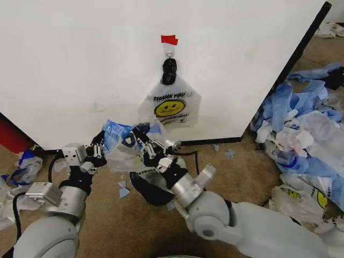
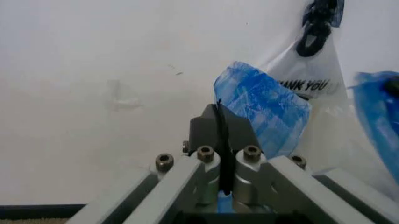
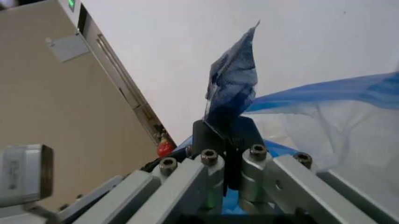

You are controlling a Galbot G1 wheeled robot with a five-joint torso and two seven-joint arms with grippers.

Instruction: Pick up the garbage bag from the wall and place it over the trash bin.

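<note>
Both grippers are pinching one garbage bag [image 1: 122, 144] between them in the head view: the left gripper [image 1: 98, 152] is clamping its blue edge at about 9 o'clock, the right gripper [image 1: 152, 150] its edge at 3 o'clock, so the film is stretching crosswise above the trash bin [image 1: 150, 188], which is sitting on the floor under the right wrist. A second smiley bag [image 1: 170, 107] is hanging from the hook [image 1: 169, 54] on the wall [image 1: 80, 64], at 1 o'clock from the held one, handles up, long axis vertical.

Seen from the left wrist, the fingers [image 2: 206, 130] are closed on a crinkled blue flap [image 2: 262, 112]; the film is looking thin, limp and slippery, so the doubled rim is probably the safest hold.

Over at the right wrist, the pads [image 3: 212, 135] are squeezing a dark blue tab [image 3: 232, 79] standing upright, with clear film [image 3: 324, 130] trailing away, likely the mouth opening.
</note>
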